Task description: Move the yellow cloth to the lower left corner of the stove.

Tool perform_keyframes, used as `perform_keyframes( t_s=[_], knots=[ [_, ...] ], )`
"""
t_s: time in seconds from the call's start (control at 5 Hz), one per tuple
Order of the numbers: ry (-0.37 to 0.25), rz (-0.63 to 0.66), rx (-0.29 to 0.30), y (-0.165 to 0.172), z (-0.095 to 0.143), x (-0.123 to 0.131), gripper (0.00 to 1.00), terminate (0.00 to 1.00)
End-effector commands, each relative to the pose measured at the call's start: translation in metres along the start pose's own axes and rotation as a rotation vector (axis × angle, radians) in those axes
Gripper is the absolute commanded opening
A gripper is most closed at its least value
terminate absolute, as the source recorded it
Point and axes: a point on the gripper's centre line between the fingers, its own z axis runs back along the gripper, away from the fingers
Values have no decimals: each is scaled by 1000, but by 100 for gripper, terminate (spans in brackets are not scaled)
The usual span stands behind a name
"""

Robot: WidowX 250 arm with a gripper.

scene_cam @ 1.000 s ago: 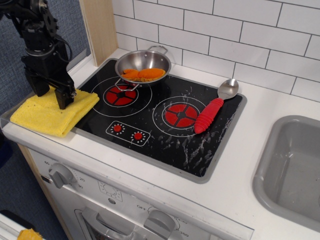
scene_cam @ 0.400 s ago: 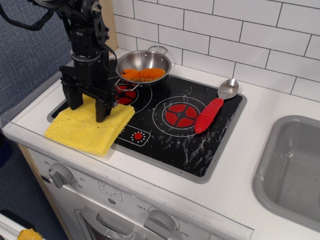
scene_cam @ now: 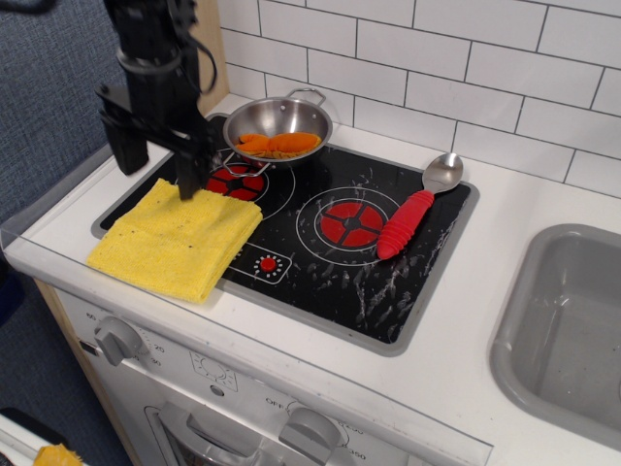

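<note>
The yellow cloth [scene_cam: 177,239] lies flat and folded on the front left corner of the stove [scene_cam: 330,254], overlapping its grey rim and part of the left burner [scene_cam: 233,182]. My gripper [scene_cam: 157,177] is open and empty, raised just above the cloth's far edge, with its two black fingers apart and not touching the cloth.
A silver pan [scene_cam: 279,124] with orange pieces sits at the stove's back left. A red-handled spoon [scene_cam: 415,213] lies at the right of the right burner [scene_cam: 350,222]. A grey sink [scene_cam: 568,330] is at the right. White tiled wall behind.
The gripper dragged the cloth from the counter left of the stove onto its front left corner, then let go and rose up and left.
</note>
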Motion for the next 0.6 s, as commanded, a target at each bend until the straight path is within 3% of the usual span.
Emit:
perform_keyframes(
  t_s=[0.0,0.2,0.4],
  knots=[
    [-42,13,-7,10,20,1,100,0],
    [-42,13,-7,10,20,1,100,0],
    [-42,13,-7,10,20,1,100,100]
  ],
)
